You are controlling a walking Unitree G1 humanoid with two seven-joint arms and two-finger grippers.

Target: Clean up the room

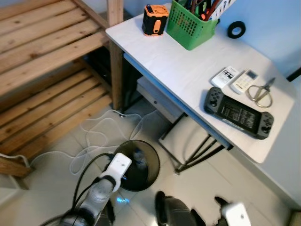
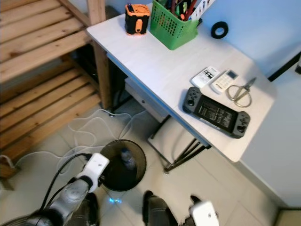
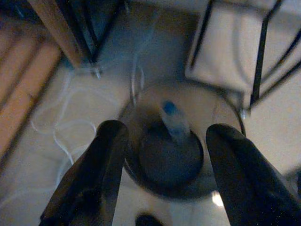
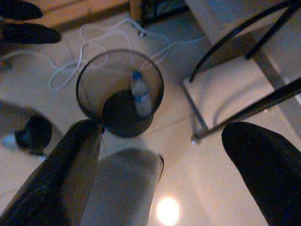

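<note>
A black mesh trash bin (image 1: 151, 157) stands on the tiled floor by the desk, with a clear plastic bottle with a blue cap (image 1: 138, 157) lying inside it. My left arm, with its white wrist camera (image 1: 117, 169), reaches over the bin's near rim. In the left wrist view my left gripper (image 3: 167, 134) hangs open just above the bin (image 3: 211, 110), the bottle (image 3: 175, 123) below and between its fingers. My right gripper (image 4: 157, 136) is open and holds nothing, looking down on the bin (image 4: 89, 94) and bottle (image 4: 141, 99) from farther off.
A white desk (image 1: 178, 70) carries an orange tape measure (image 1: 155, 20), a green basket (image 1: 190, 26), a tape roll (image 1: 236, 29), two remotes (image 1: 225, 76), scissors (image 1: 261, 92) and a game console (image 1: 238, 113). A stool (image 1: 188, 136) sits under it. White cable (image 1: 94, 134) lies before wooden shelves (image 1: 47, 61).
</note>
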